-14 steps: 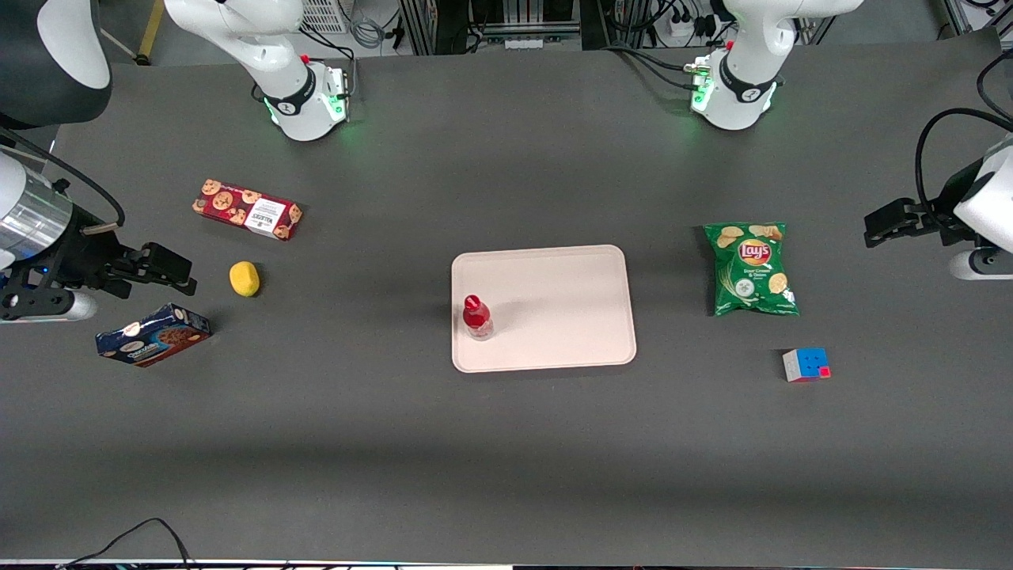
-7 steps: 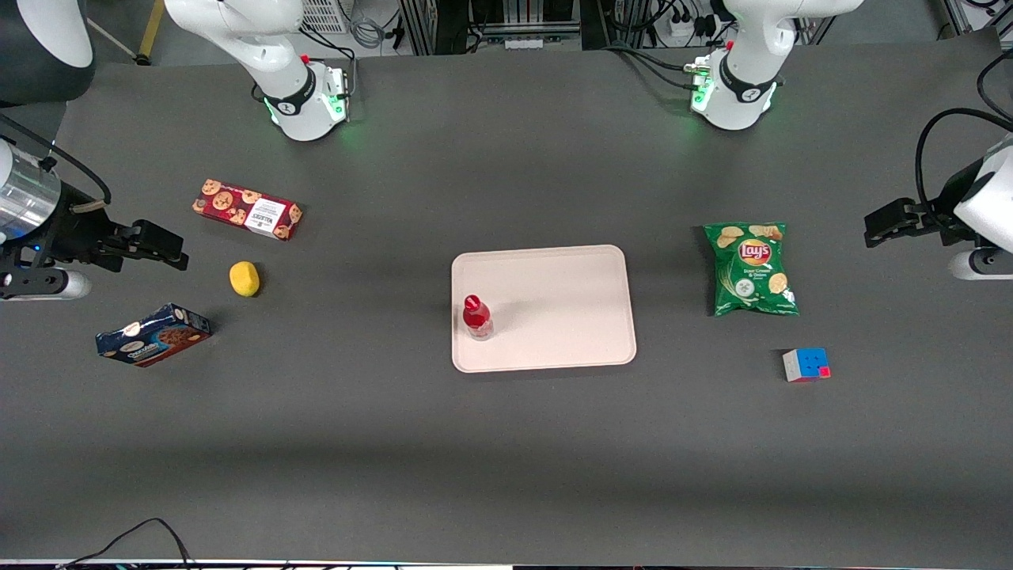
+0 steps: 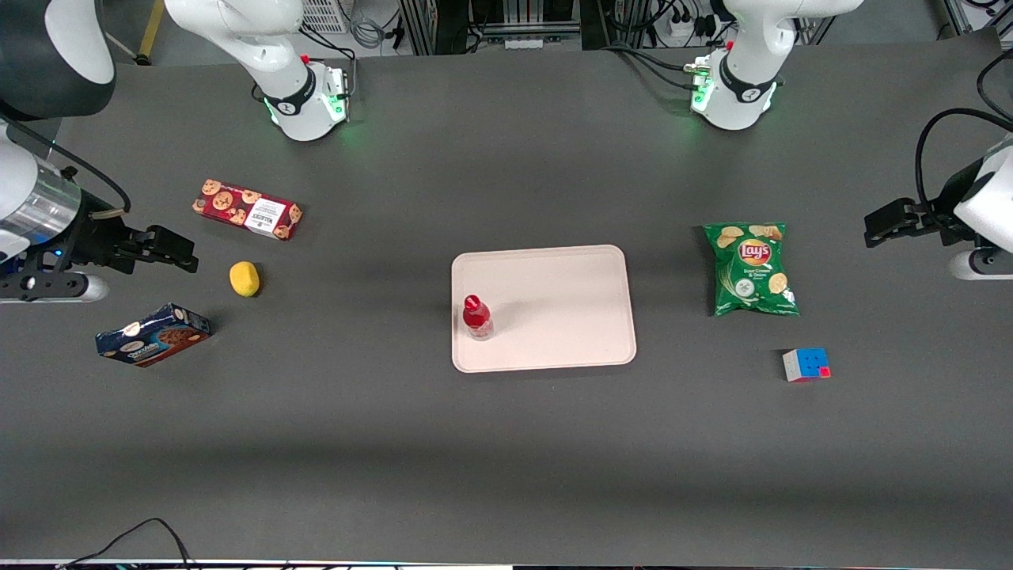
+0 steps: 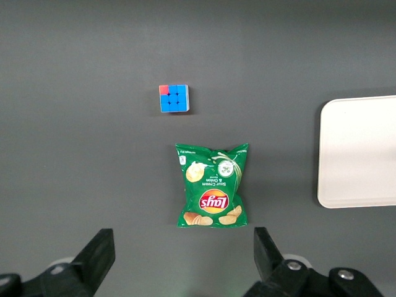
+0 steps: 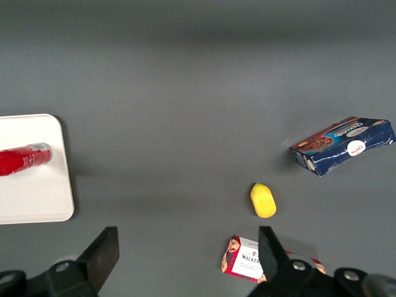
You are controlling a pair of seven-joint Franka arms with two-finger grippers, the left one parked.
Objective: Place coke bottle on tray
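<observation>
Coke bottle (image 3: pixel 476 317) upright on the tray (image 3: pixel 554 285), close to the tray edge facing the working arm's end of the bench (image 3: pixel 506 443), red cap up, clear base down on the pale surface. Same bottle (image 5: pixel 23 159) seen from the right wrist view, lying across the picture only by perspective, just inside the tray's (image 5: pixel 37 198) rounded rim. Gripper (image 3: pixel 178 257) up above the bench at the working arm's end, well apart from the tray, empty, jaws spread wide with nothing between them; in the right wrist view the gripper (image 5: pixel 189 260) with both dark fingers (image 5: pixel 102 252) set wide apart, the right one partly hiding the red cookie box. Near the gripper, a yellow lemon (image 3: pixel 244 279), a red Walkers cookie box (image 3: pixel 247 210) farther from the front camera than the lemon, and a blue cookie box (image 3: pixel 153 335) nearer to that camera. Same three in the wrist view: lemon (image 5: pixel 263 200), red box (image 5: pixel 260 263), blue box (image 5: pixel 342 145). Toward the parked arm's end, a green Lay's chip bag (image 3: pixel 751 269) lying flat and a Rubik's cube (image 3: pixel 806 365) nearer the front camera than the bag; both also in the left wrist view, bag (image 4: pixel 211 193) and cube (image 4: pixel 174 98), with a corner of the tray (image 4: pixel 359 154) alongside.
</observation>
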